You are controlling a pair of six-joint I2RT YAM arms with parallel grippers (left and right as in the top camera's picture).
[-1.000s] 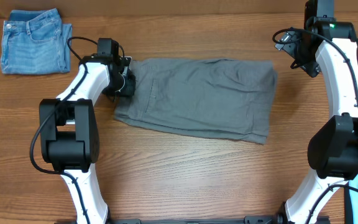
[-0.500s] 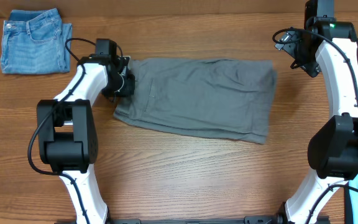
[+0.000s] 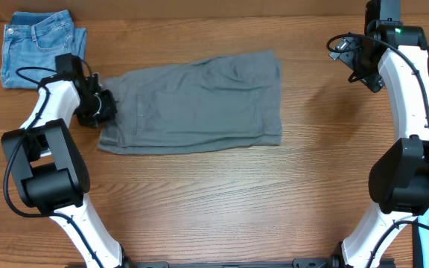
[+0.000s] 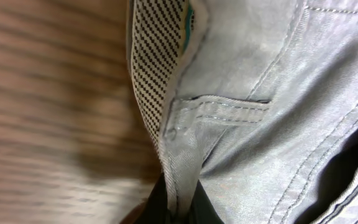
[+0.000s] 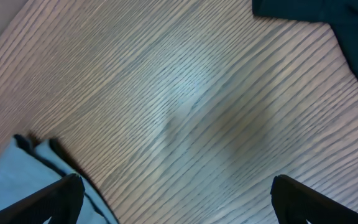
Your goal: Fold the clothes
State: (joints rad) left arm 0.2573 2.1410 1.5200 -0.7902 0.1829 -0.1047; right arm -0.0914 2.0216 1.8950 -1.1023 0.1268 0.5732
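Left wrist view, closest: left end effector (image 4: 178,208) is clamped narrow on a pinched fold of the grey shorts (image 4: 278,124) at the waistband edge. A stitched loop (image 4: 222,109) sits just above the pinch, and checked lining (image 4: 157,56) shows at 11 o'clock of it.

Overhead: bare wood counter (image 3: 222,193) lies nearest. The shorts lie flat mid-counter, slightly toward 12 o'clock, long side running 9 to 3. The left end effector is at their 9 o'clock edge, gripping it.

The right end effector (image 3: 346,53) is at 2 o'clock of the shorts, well apart and touching no cloth. Right wrist view: its fingers (image 5: 61,196) are spread wide with only counter between them. Light blue cloth (image 5: 5,180) is at 8 o'clock of that view.

Farthest: folded blue jeans (image 3: 42,48) at the counter's 10 o'clock corner, near the left end effector and apart from the shorts.
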